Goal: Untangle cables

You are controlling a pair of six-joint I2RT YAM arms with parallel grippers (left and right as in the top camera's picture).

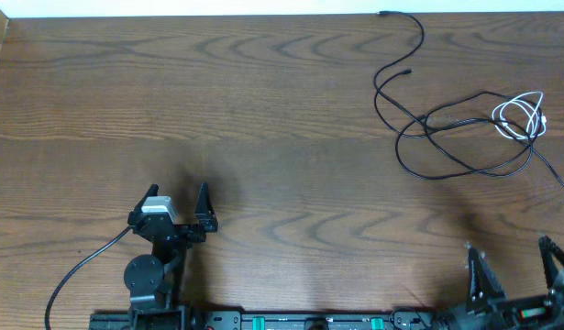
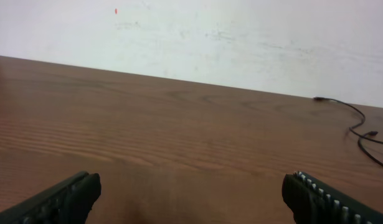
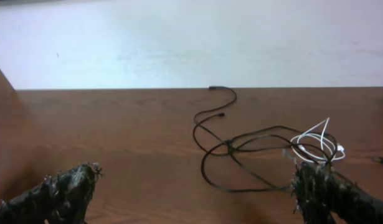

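Now: black cord (image 1: pixel 426 120) sprawls in loops on far-right bench (image 1: pixel 263 110), white cord (image 1: pixel 522 121) coiled over its right end | right tool (image 1: pixel 506 246) open, empty, nearer edge, apart from cords | left tool (image 1: pixel 179 191) open, empty, well apart.

- We log a dark brown wood-grain tabletop (image 1: pixel 263 110) filling nearly the whole overhead view. Its grain runs left to right in long wavy bands with a few oval figures.
- A plain white wall (image 2: pixel 241 37) rises directly behind the tabletop's far edge. In the overhead view we see it only as a thin strip along the top.
- A small red speck (image 2: pixel 116 10) sits high on the wall in the left wrist view.
- Faint grey smudges (image 2: pixel 135 26) lie just below and right of the speck.
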